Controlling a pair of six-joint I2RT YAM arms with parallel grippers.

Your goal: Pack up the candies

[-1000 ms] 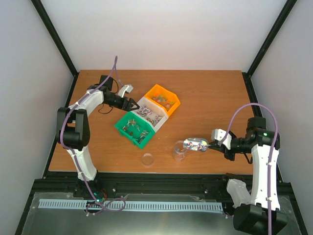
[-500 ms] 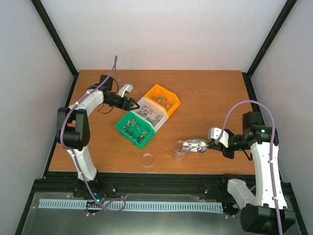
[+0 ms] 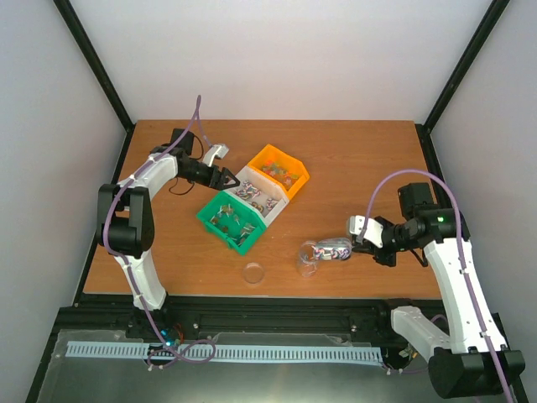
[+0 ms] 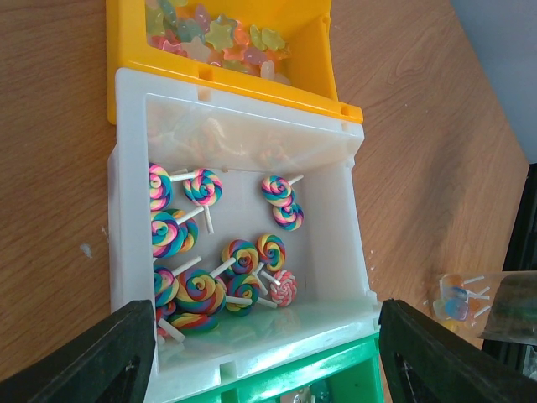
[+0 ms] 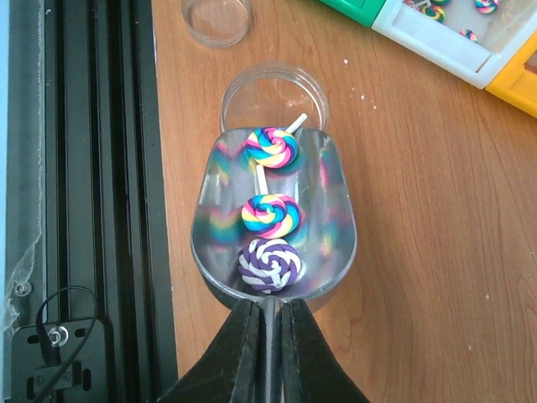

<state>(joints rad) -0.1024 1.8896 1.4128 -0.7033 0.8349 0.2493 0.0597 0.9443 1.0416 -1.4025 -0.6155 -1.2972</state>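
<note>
The candies are swirl lollipops. Three of them (image 5: 270, 214) lie in a silver metal scoop (image 5: 336, 243), also seen from above (image 3: 336, 248). My right gripper (image 5: 268, 315) is shut on the scoop's handle. The scoop's lip hangs over the mouth of a small clear jar (image 5: 273, 96), which from above (image 3: 308, 259) sits near the table's front edge. Several more lollipops (image 4: 226, 269) lie in the white bin (image 4: 126, 168), and star-shaped candies (image 4: 218, 34) fill the orange bin (image 4: 331, 75). My left gripper (image 4: 264, 353) stands open, its fingers astride the white bin's end by the green bin (image 4: 336, 369).
The orange (image 3: 278, 168), white (image 3: 260, 195) and green (image 3: 231, 220) bins stand in a diagonal row at mid-table. The jar's clear lid (image 3: 252, 273) lies on the wood left of the jar. A black rail (image 5: 92, 210) runs along the near table edge.
My right arm has shifted left, carrying the scoop a little closer over the jar. The left arm and the bins have not moved.
</note>
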